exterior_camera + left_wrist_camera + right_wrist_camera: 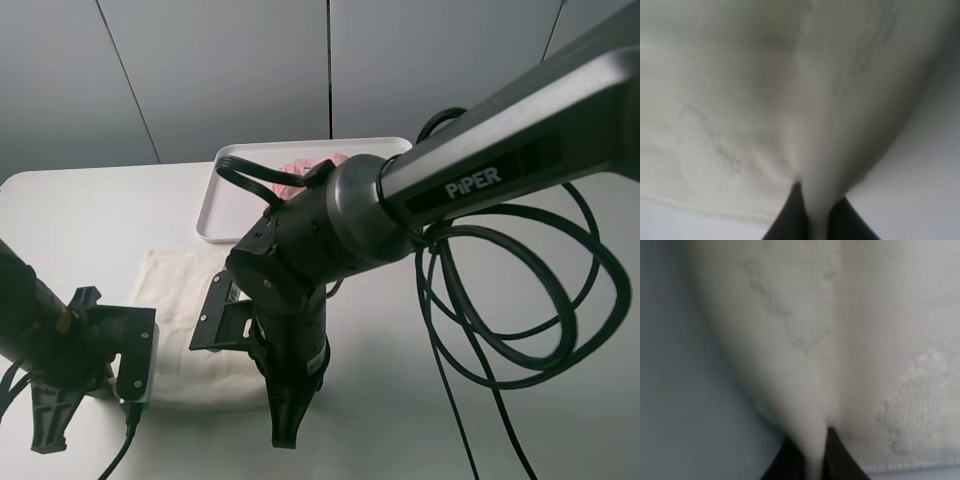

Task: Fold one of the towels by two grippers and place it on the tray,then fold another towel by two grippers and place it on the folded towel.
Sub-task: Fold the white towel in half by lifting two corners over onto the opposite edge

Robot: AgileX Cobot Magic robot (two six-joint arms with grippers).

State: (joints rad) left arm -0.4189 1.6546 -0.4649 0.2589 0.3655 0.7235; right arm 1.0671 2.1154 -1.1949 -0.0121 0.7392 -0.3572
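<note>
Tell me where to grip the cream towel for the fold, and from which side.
Grip the cream towel by its near edge, one gripper towards each end, coming from the side away from the tray. It lies flat, so only an edge offers a pinch. The left gripper and right gripper each hold a ridge of cloth pinched.

Right arm (480,170): long dark grey link, satin finish, white "PiPER" lettering (473,184). Below it sits a bulbous black joint housing (320,235). The flat black bracket (222,315) carries a small pale sticker. Black cables (520,300) hang off the link in wide loops.

Left arm (30,320): matte black, angular, with a grey-white module (137,365) and a thin black lead.

Right gripper (283,430) and left gripper (45,430): jaws black, tapered, wedge-shaped.
</note>
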